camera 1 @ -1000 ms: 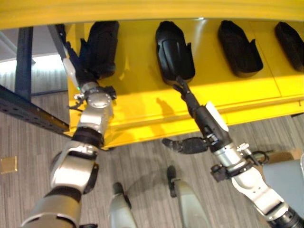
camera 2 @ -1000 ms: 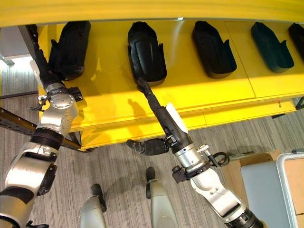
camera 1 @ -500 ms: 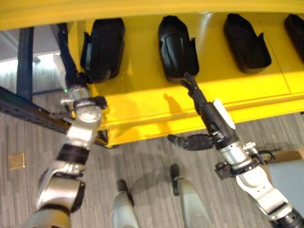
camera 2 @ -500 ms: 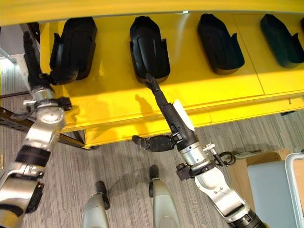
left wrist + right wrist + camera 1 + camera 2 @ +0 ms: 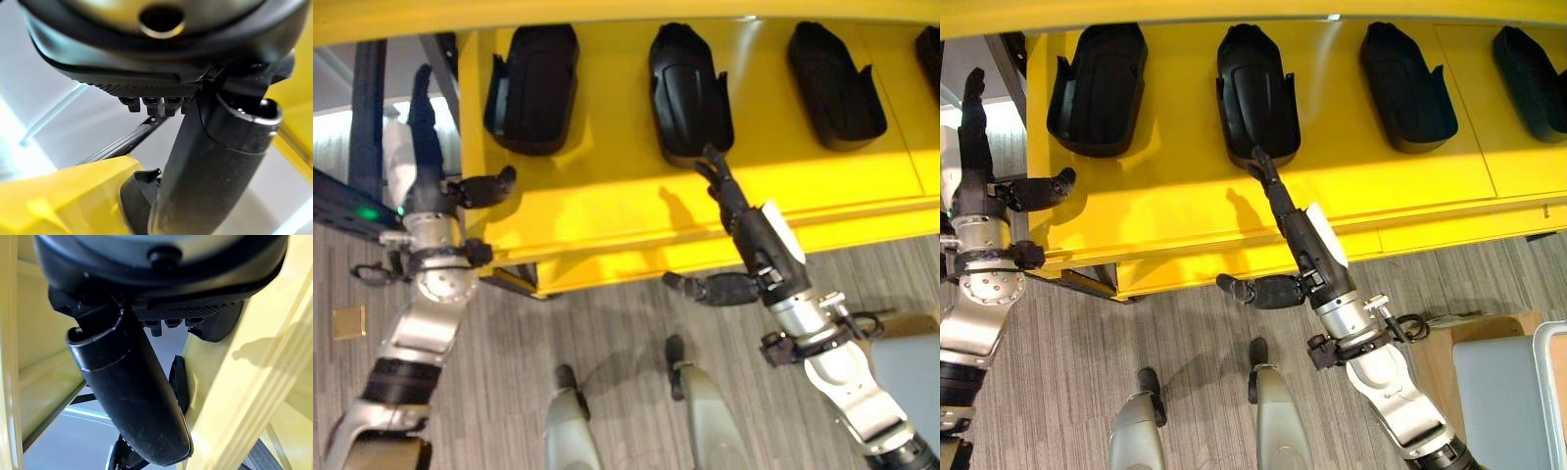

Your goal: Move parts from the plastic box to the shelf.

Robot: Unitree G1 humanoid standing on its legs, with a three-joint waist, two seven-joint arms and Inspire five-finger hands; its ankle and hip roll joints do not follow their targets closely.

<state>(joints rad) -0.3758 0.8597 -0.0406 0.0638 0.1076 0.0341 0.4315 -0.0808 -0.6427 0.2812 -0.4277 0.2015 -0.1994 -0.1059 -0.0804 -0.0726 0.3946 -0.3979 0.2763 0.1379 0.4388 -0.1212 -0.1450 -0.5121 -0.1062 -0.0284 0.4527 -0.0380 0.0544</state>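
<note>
I read this as a factory or workshop floor. In front of me stands a yellow metal shelf (image 5: 626, 211) with identical black moulded plastic parts (image 5: 1257, 91) laid out in a row along it, one per place. A dark steel rack frame (image 5: 362, 117) stands at its left end. Grey striped carpet flooring (image 5: 607, 323) lies beneath, and a cardboard box (image 5: 1454, 328) sits near right.

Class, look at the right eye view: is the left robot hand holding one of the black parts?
No: the left robot hand is open beside the yellow shelf, apart from the leftmost black part.
</note>
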